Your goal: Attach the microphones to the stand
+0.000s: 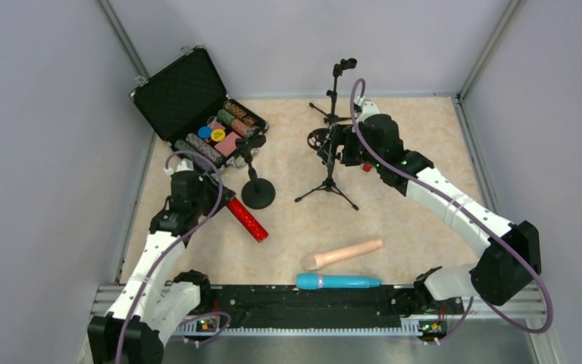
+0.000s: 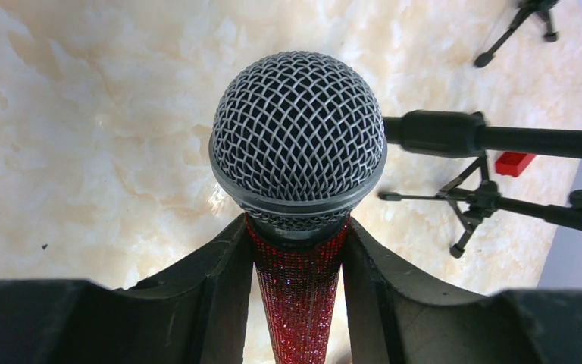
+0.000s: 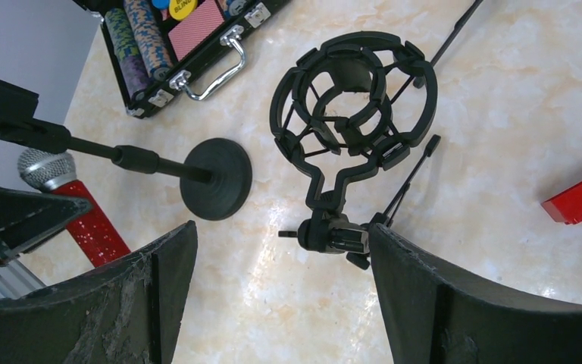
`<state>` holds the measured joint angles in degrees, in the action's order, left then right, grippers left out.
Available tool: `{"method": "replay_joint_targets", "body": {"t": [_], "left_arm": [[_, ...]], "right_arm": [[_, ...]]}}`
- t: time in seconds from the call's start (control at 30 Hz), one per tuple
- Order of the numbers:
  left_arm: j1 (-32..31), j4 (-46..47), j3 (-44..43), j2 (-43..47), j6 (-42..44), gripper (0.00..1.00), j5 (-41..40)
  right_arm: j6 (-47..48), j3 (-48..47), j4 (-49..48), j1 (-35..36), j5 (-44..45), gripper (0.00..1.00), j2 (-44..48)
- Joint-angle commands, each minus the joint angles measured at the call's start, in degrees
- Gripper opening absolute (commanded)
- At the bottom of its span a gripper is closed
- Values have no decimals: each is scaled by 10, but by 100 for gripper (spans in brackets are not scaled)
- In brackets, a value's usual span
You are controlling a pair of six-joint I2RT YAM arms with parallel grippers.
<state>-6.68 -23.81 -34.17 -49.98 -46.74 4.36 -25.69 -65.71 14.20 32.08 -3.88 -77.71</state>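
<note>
Your left gripper (image 2: pixel 295 231) is clamped on the red microphone (image 2: pixel 298 129), pinching the glittery neck right under the silver mesh head. The head pokes out past the fingertips and the long tail sticks out away from the wrist. From above, that microphone slants over the table (image 1: pixel 288 243) just beside the round-base stand (image 1: pixel 258 194); you cannot tell whether its tail touches the surface. Your right gripper (image 3: pixel 282 231) hangs released, its fingers wide on either side of the joint under the cradle (image 3: pixel 348 72) of the tripod stand (image 1: pixel 327 182), touching nothing. The beige microphone (image 1: pixel 345 252) and the blue microphone (image 1: pixel 339 281) lie side by side near the arm bases, untouched. The job in hand looks like bringing the red one to a holder, and the cradle seems the likely target since your right arm is placed there. Close the right fingers on that joint first, so the light tripod does not skid or tip. Then turn the left wrist until the tail leads, line it up with the ring's axis and slide it straight through; a skewed entry would probably snag the thin cords. Mind the round-base stand's pole, which crosses close to the mesh head.
</note>
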Motion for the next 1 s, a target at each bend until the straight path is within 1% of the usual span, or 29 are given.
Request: {"method": "replay_joint_targets", "body": {"t": [0.0,0.2,0.33,0.5,0.67,0.97], "left_arm": [[0,-11,-54,33,26,0,-16],[0,-5,-99,78,60,0,-9],[-1,24,-114,113,86,0,3],[0,69,-136,150,121,0,40],[0,104,-166,157,150,0,101],[-1,156,-219,121,178,0,236]], "right_arm": [[1,2,-29,-3,9,82,33],[3,10,-29,-3,13,82,45],[3,12,-29,-3,14,82,51],[6,14,-29,-3,13,82,57],[8,16,-36,-3,8,82,61],[9,15,-50,-3,-12,82,64]]}}
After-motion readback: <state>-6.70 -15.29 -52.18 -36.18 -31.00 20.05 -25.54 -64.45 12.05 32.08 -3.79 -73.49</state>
